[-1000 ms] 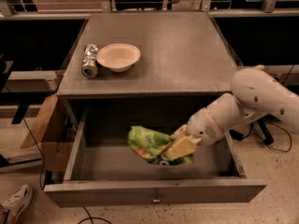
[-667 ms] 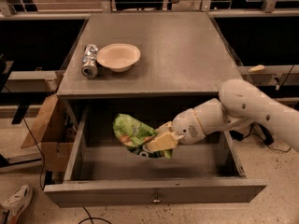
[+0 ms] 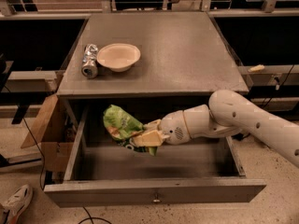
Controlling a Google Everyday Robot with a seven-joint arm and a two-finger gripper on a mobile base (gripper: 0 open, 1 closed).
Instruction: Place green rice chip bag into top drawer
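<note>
A crinkled, bright green rice chip bag [image 3: 120, 124], its skin catching the light in pale yellow-green folds with darker print along its lower edge, hangs over the open top drawer [image 3: 210, 190] of a grey metal cabinet [image 3: 187, 45], left of the drawer's centre and clear of its floor. The bag lies tilted, its long axis running from about 10 o'clock down to 4 o'clock, the rounded upper end pointing toward the drawer's left rear corner and the lower end at the gripper [image 3: 148, 137]. The gripper's tan fingers are opening at that lower right corner of the bag, with a gap between them and nothing else in their grasp. The white arm [image 3: 233, 118] reaches in from 3 o'clock, passing over the drawer's right wall. The drawer stands pulled far out, its flat front panel at 6 o'clock bearing a small central knob [image 3: 156, 200]. On the cabinet top, at about 12 o'clock from the bag, a cream bowl [image 3: 118, 56] sits just beside a crushed silver can [image 3: 89, 60]. A cardboard box [image 3: 44, 134] leans at 9 o'clock and a shoe [image 3: 16, 202] shows at 8 o'clock.
</note>
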